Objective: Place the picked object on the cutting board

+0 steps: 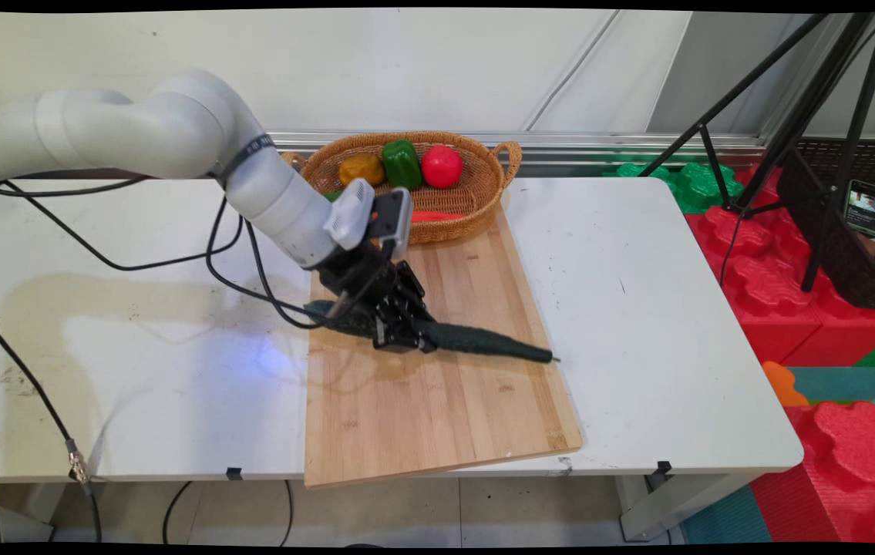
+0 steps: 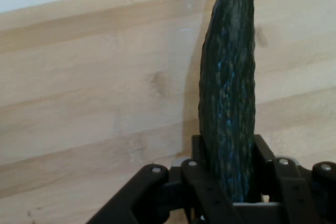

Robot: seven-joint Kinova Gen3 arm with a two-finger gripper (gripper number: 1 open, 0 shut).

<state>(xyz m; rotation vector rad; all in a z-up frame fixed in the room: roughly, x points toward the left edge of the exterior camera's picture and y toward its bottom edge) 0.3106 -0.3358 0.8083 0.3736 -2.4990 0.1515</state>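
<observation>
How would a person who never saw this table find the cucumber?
On the white table lies a wooden cutting board. Across its middle lies the cucumber, clamped in the black gripper. It is long, dark green and bumpy, unlike the round produce in the basket behind.

1. A robot test space or lab, not a kitchen: a white robot arm [image 1: 175, 146] with loose black cables [image 1: 136, 266] reaches over a plain white folding worktop [image 1: 637, 308].
2. A black tripod [image 1: 799, 116] stands at the far right, with a phone [image 1: 868, 207] lying in a dark basket beside it, screen lit.
3. The floor to the right is covered with large red and green foam blocks [image 1: 753, 262], like play-area padding.
4. The food props are staged: a wooden cutting board [image 1: 437, 408] and a wicker basket [image 1: 483, 185] of toy-like vegetables sit before a bare pale wall [image 1: 329, 62].
</observation>
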